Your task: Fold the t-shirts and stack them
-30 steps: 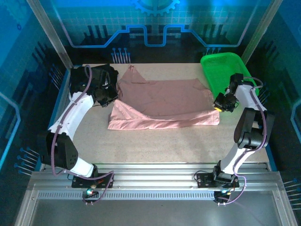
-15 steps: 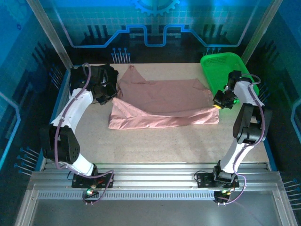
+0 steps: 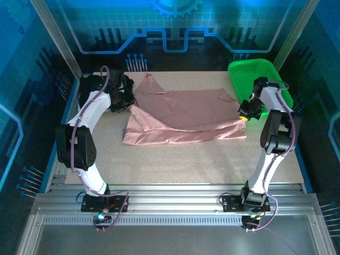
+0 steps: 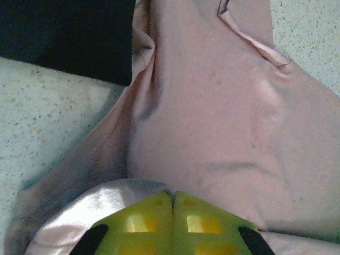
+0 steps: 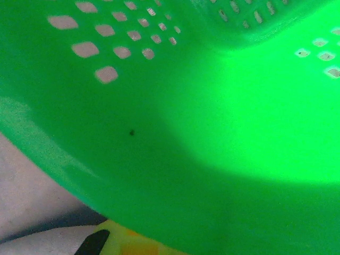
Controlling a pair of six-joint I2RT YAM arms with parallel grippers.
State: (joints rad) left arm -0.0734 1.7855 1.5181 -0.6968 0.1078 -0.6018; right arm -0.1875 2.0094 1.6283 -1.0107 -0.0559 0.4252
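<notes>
While the pink t-shirt (image 3: 186, 114) lies spread across the far half of the tabletop (image 3: 186, 159), partly doubled with its near edge slack, I'd say the chief danger is a lopsided fold: if the two arms don't travel together, the cloth will skew or bunch. Next is the green basket (image 3: 249, 66) at the far right corner. Its wall sits right up against the right wrist camera, so a swing that way could knock it or snag the hem on it. The black t-shirt (image 4: 69, 37), folded at the far left corner, touches the pink sleeve and could be dragged out of shape. The left gripper (image 4: 171, 204) is clenched on a bunched pink edge. The right gripper (image 3: 245, 116) is closed too, apparently pinching the shirt's right edge, a thin hold that could slip.
</notes>
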